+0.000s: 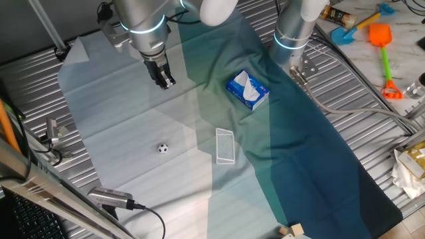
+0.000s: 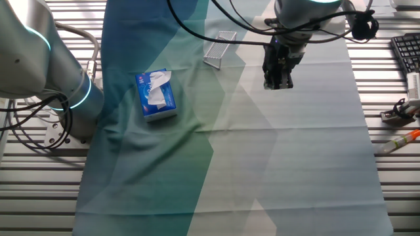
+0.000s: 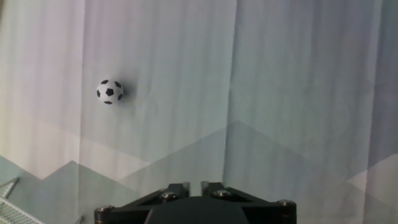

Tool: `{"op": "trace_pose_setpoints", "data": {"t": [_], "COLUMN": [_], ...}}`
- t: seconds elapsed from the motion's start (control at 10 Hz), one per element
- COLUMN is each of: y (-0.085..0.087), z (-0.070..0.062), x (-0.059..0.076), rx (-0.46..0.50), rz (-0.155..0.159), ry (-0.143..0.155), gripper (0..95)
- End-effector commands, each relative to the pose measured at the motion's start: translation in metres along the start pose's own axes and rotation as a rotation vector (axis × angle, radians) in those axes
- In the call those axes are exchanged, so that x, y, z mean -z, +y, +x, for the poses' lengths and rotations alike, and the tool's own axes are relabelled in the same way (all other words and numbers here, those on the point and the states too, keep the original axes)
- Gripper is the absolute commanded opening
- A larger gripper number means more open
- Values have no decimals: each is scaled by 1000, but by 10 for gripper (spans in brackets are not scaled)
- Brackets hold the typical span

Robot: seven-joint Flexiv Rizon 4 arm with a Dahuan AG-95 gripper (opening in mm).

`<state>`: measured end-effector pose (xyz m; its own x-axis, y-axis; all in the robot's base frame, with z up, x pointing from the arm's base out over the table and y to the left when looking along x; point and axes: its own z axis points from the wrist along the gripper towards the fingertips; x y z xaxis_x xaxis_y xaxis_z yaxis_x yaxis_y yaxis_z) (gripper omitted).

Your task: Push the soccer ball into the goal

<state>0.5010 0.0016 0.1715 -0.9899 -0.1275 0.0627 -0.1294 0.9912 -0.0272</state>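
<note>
The soccer ball (image 1: 163,148) is a tiny white ball with black patches lying on the pale part of the cloth. It also shows in the hand view (image 3: 109,91), up and to the left. The goal (image 1: 226,146), a small white mesh frame, stands upright to the ball's right; it also shows in the other fixed view (image 2: 218,49), and a corner of it in the hand view (image 3: 9,200). My gripper (image 1: 165,81) hangs above the cloth well behind the ball, jaws shut and empty. It also shows in the other fixed view (image 2: 277,82) and the hand view (image 3: 194,186). I cannot see the ball in the other fixed view.
A blue-and-white tissue box (image 1: 248,89) lies on the green part of the cloth behind the goal. A second robot base (image 1: 292,33) stands at the back right. Toys (image 1: 382,40) lie on the marble top at the far right. Cables and a camera (image 1: 109,198) sit at the front left.
</note>
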Motion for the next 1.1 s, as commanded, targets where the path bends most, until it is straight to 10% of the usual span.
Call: {"op": "trace_pose_setpoints", "data": {"t": [0.1, 0.3, 1.1], "y": [0, 0, 37], "z": [1, -1, -75], "x": [0, -1, -5], "rx": [-10, -20, -88], "rz": [-2, -7, -21], "ry": [-2, -4, -20], "gripper": [0, 0, 0]}}
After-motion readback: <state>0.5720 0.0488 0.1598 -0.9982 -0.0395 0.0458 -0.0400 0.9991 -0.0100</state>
